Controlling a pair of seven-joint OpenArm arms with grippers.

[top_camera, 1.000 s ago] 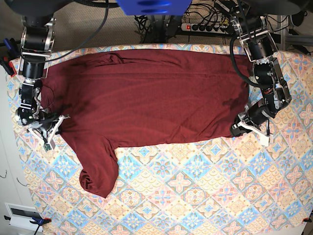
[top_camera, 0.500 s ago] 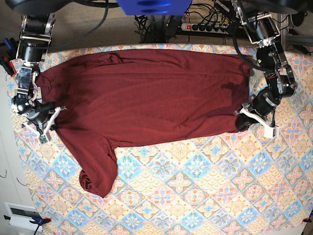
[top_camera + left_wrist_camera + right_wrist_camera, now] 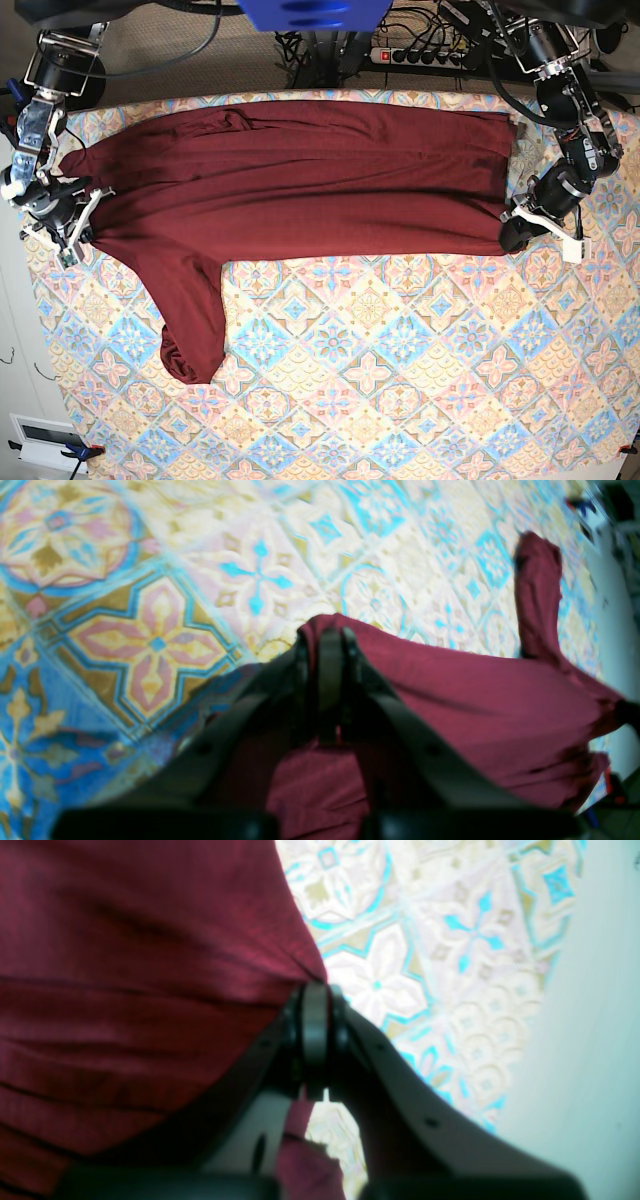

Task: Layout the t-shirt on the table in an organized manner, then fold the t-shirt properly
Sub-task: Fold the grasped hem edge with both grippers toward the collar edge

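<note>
In the left wrist view the left gripper [image 3: 330, 645] fills the lower middle of the frame, its dark jaws pressed together on a raised fold of the t-shirt [image 3: 480, 700], whose maroon cloth runs away to the right edge and up to a narrow strip in the upper right; the patterned table [image 3: 150, 580] covers the left and top of that frame. In the right wrist view the right gripper [image 3: 315, 1010] sits at centre, jaws likewise clamped tight on a gathered edge of the t-shirt [image 3: 140, 980], which takes up the whole left half in soft horizontal creases, with the table [image 3: 430, 950] showing at upper right. From the base view, the near part of the table [image 3: 400, 400] along the bottom of the frame is bare tile-patterned cloth, with one sleeve of the t-shirt [image 3: 300, 180] hanging down toward lower left and ending in a rumpled cuff. Farther up, the shirt body stretches as a wide band across the upper half, drawn taut between the right gripper [image 3: 72, 222] at the left edge and the left gripper [image 3: 518, 225] at the right edge. Beyond the table's far edge, at the top of the frame, lie dark cables and a power strip [image 3: 425, 55].
</note>
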